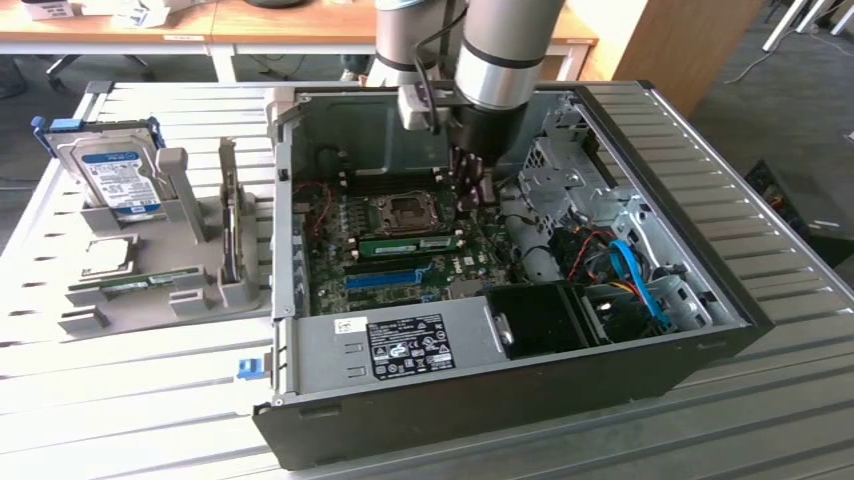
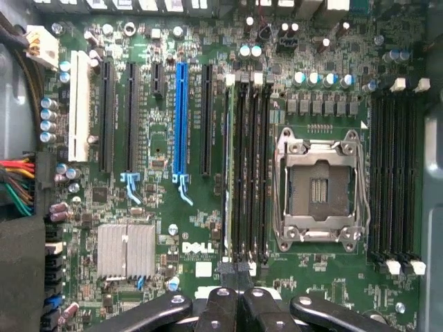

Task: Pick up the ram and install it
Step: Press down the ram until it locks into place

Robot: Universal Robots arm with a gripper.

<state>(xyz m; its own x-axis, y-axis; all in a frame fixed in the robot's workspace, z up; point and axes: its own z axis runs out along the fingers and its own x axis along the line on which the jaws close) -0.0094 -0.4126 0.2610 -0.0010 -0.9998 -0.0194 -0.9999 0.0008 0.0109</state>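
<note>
PC case (image 1: 400, 345) open on table, arm deep inside. Ram (image 1: 407, 244) sits seated in motherboard slot beside CPU socket (image 2: 318, 190). Gripper (image 2: 235, 304) pinched shut, empty. Stick looks light, stiff, fragile-ish; grab by long edges, not chips.

The computer case (image 1: 674, 270) is matt dark sheet metal on a ribbed, dull metal table (image 1: 761, 420). Inside the case, the green motherboard (image 2: 173, 207) looks glossy, with black plastic slots and a finned bare-metal heatsink (image 2: 125, 250). Beside the case stands a matt grey plastic holder (image 1: 174, 270).
</note>
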